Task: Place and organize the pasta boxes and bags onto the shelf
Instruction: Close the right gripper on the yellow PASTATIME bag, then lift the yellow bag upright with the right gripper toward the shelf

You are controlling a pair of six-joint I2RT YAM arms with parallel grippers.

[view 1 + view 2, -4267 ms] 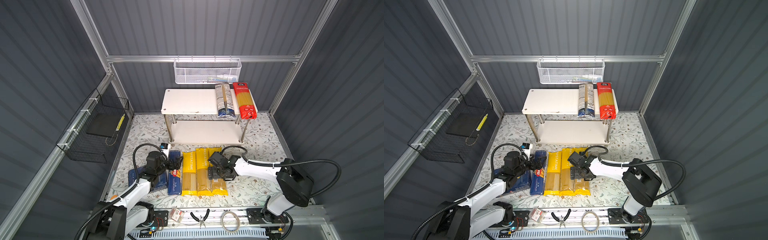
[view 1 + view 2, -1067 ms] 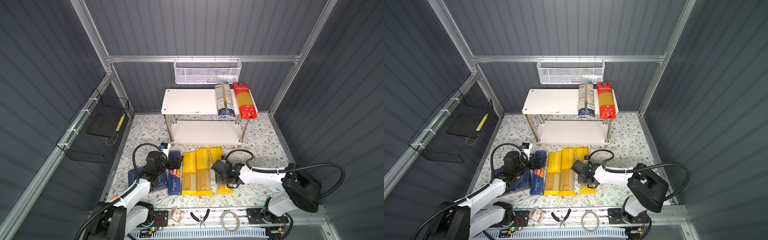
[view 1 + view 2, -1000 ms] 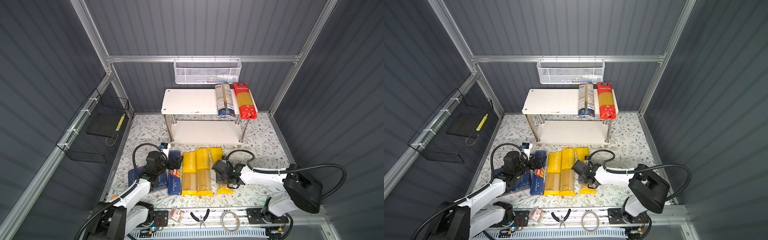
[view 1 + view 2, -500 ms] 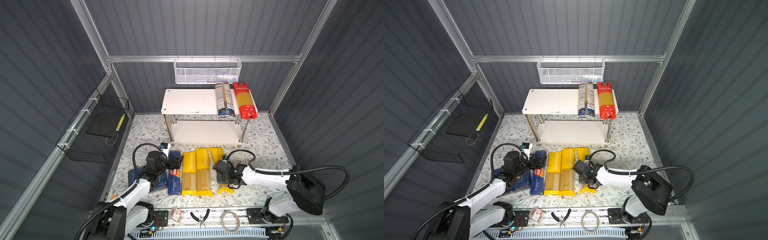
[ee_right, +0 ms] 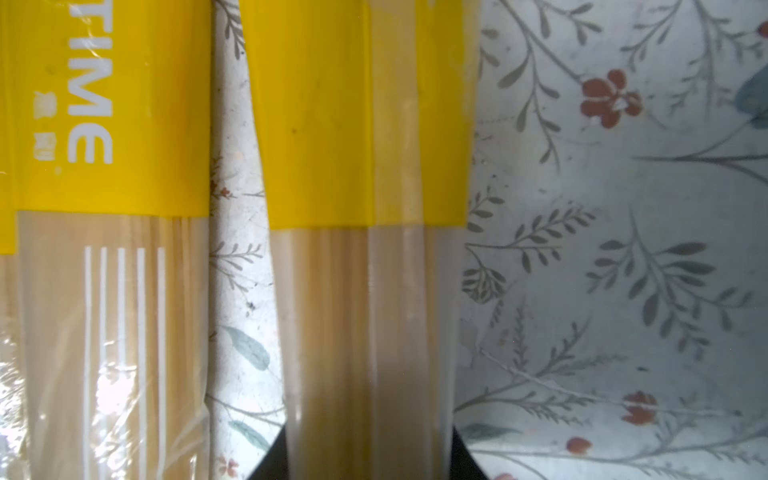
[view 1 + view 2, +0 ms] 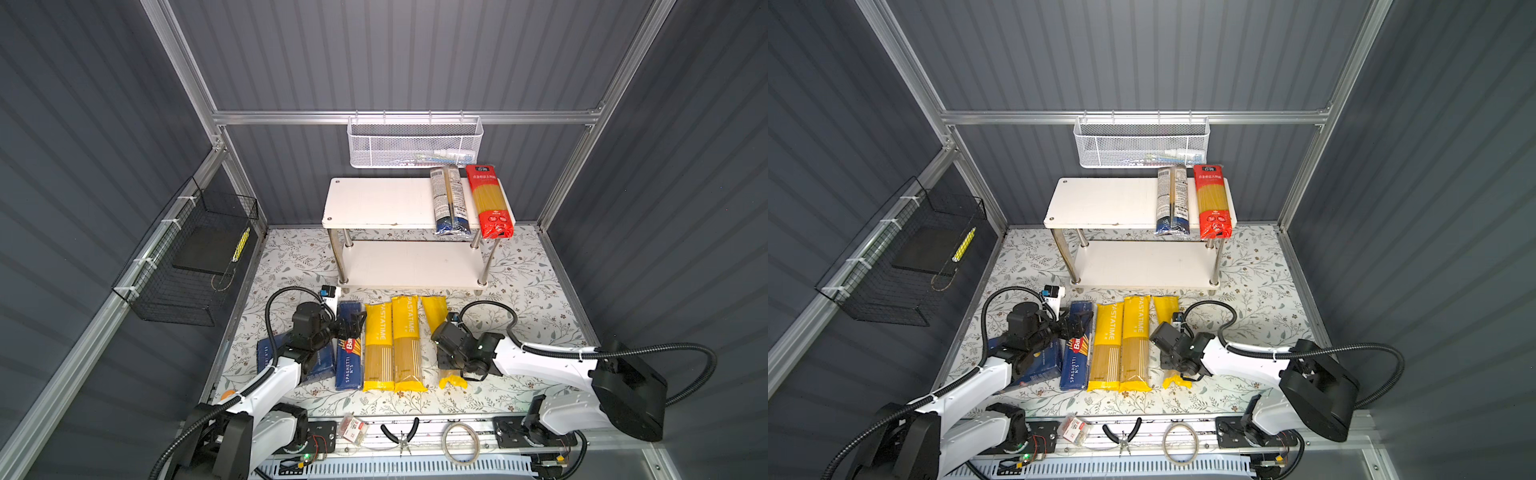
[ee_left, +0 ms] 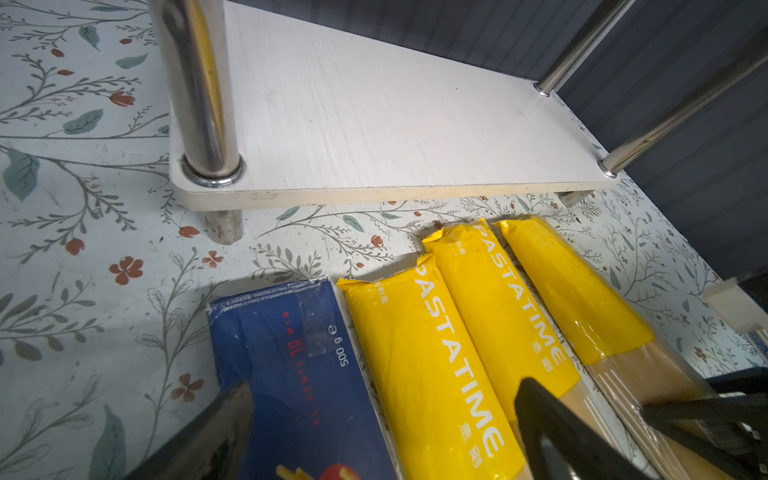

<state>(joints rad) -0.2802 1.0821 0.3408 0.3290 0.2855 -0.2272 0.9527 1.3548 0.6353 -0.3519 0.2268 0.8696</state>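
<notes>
Yellow-and-clear plastic spaghetti bag (image 5: pixel 357 124), the rightmost of three lying side by side near the front edge of the floral tabletop (image 6: pixel 519 270), is pinched by the right gripper (image 5: pixel 368 455), whose black fingers (image 5: pixel 274 465) press both of its sides. The left gripper (image 7: pixel 380 395) is spread wide and empty above a dark blue cardboard spaghetti box (image 7: pixel 291 365). In both top views the right arm hides the bag's middle.

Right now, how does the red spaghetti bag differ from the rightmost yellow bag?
The red spaghetti bag lies on the top board of the shelf, overhanging its front edge; the rightmost yellow bag lies on the floral mat. The red spaghetti bag is untouched; the rightmost yellow bag sits between the fingers of the right gripper. Both lie flat, lengthwise, showing spaghetti through clear film.
</notes>
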